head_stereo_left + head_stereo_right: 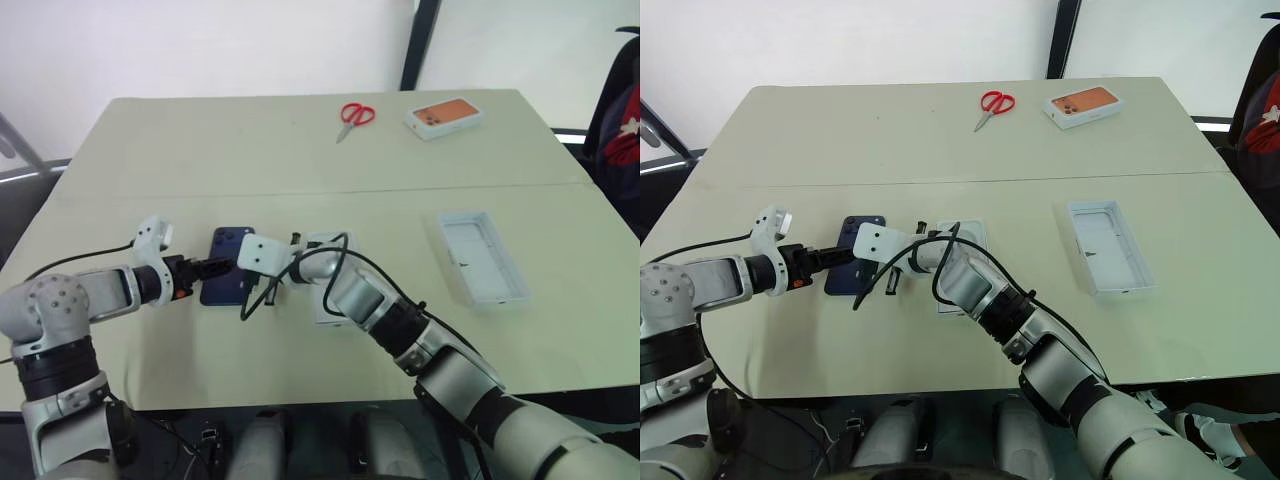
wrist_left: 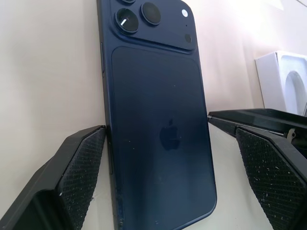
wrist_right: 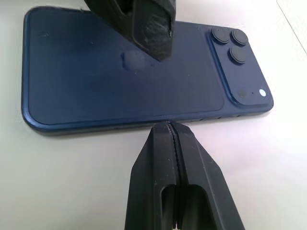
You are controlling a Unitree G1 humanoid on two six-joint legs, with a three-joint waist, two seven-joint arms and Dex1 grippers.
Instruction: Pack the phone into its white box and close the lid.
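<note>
Tabletop: open left tool (image 2: 170, 158) astride phone (image 2: 158, 120).

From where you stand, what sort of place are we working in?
Probably an office or lab workbench: a plain pale table against a white wall, with red scissors, an orange-topped box and a phone laid out on it.

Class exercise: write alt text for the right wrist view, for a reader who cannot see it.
A dark blue phone lies back-up on a pale table, its camera cluster at one end. The right tool, fingers shut, points at the phone's long edge, while one finger of the left tool reaches over the phone from the far side.
</note>
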